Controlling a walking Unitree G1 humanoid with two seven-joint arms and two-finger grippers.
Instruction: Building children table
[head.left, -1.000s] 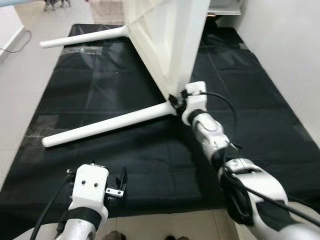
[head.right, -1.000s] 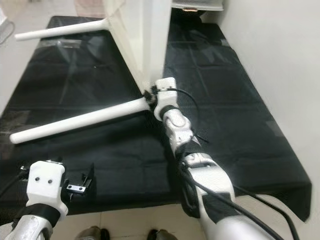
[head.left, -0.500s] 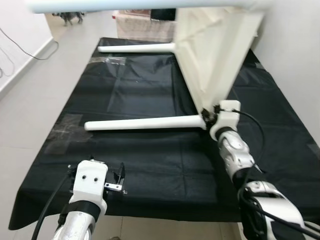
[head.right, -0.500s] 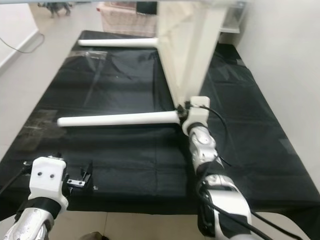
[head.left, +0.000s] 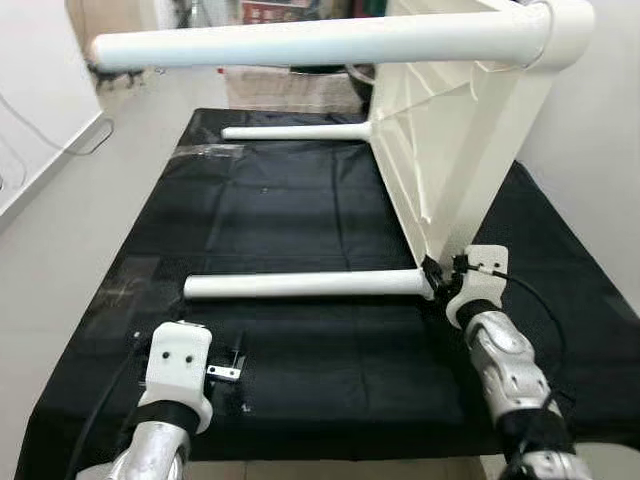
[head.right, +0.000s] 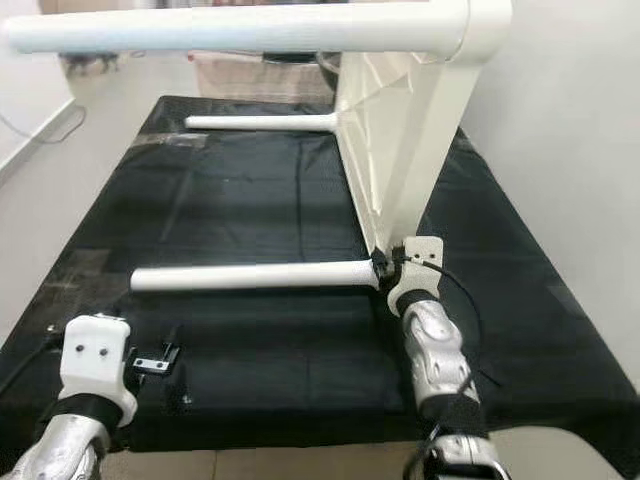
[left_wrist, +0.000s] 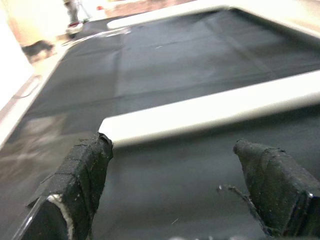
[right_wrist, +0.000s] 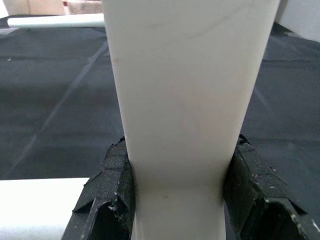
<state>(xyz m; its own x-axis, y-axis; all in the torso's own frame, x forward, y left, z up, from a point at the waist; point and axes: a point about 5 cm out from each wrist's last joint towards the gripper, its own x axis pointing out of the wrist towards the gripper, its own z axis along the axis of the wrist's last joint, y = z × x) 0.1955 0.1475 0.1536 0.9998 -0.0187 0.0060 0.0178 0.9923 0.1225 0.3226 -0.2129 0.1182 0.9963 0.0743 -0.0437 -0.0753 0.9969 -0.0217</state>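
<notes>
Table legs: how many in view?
3. One sticks out at the top, one lies at the far end of the black-covered work table, one near the right hand. A fourth may be hidden.

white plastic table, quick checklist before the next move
1. Right gripper jaws shut on the white plastic table at its lower corner: ok.
2. Tabletop tilted up on edge on the black-covered work table: ok.
3. Three round white legs attached: ok; fourth: cannot tell.
4. Left gripper jaws open, holding nothing, low over the work table: ok.
5. Near white leg lies ahead of the left gripper, untouched: ok.
</notes>
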